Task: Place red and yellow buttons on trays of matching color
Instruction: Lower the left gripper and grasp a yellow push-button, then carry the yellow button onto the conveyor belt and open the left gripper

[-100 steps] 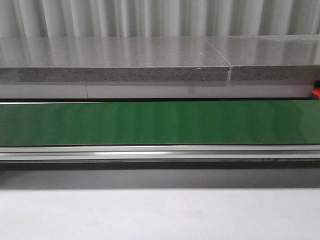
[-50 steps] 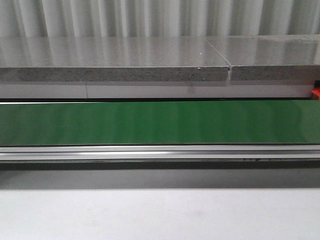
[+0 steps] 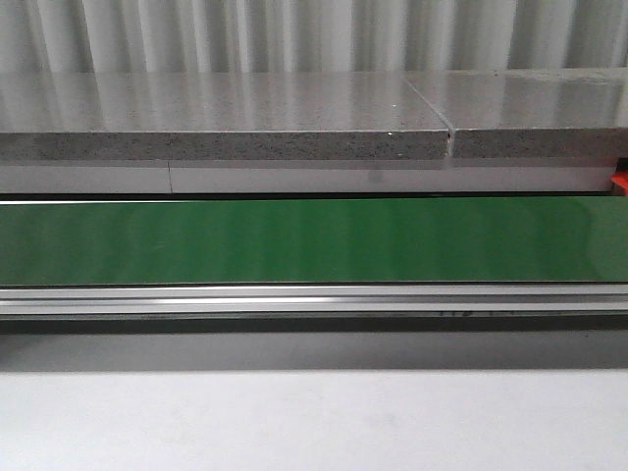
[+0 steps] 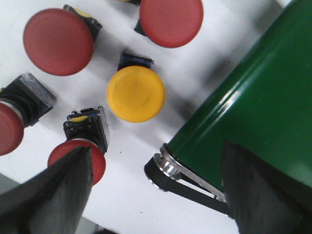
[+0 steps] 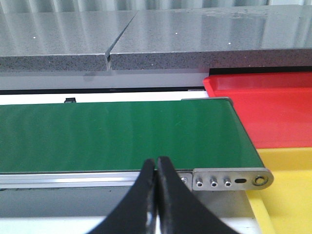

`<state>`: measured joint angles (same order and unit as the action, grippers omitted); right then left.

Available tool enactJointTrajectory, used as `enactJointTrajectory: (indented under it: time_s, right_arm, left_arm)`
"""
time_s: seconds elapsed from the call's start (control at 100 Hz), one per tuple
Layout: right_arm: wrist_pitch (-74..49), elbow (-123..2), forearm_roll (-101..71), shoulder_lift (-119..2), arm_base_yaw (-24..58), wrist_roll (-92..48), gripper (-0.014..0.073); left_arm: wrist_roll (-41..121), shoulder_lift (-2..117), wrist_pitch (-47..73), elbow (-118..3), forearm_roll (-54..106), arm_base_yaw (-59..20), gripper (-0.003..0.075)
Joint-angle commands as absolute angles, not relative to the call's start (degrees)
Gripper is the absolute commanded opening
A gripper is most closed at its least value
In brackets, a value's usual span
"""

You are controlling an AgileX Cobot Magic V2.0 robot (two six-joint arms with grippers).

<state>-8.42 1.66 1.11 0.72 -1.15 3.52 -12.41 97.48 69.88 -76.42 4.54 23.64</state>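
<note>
The conveyor belt (image 3: 314,240) looked glossy and smooth; its rail (image 3: 314,299) brushed metal; the speckled slab (image 3: 226,118) polished stone.

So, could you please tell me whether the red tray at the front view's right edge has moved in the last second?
No. The red tray sits just where it was, tucked under the right end of the grey slab.

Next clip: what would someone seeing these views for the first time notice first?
The green belt spans the whole front view with nothing on it. The left wrist view shows mushroom buttons clustered on a white surface by the belt's end: one yellow button among several red buttons, with the open left gripper above them. By the belt's other end sit the red tray and yellow tray, with the right gripper shut.
</note>
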Motion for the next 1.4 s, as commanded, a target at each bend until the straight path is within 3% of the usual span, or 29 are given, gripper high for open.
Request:
enactJointTrajectory:
  time_s: [0.0,0.67,1.14,1.39]
  right_arm:
    - [-3.84,0.75,1.39,1.16,-0.93,3.31,-0.0067]
    - [-3.84,0.75,1.39,1.16,-0.93,3.31,-0.0067]
    - [-3.84,0.75,1.39,1.16,-0.93,3.31,-0.0067]
    - [-3.84,0.75,1.39,1.16,-0.93,3.31,-0.0067]
  left_arm:
    - [-13.21,96.65,70.95,-78.09,4.88,24.31,0.0533]
    - [-13.21,102.87,63.39,-78.19,4.34,24.62,0.0518]
    - [-13.21,103.58,62.87,-78.19,4.34,24.62,0.0232]
    - [-12.54,103.47,62.89,-78.19,4.34,24.62,0.0218]
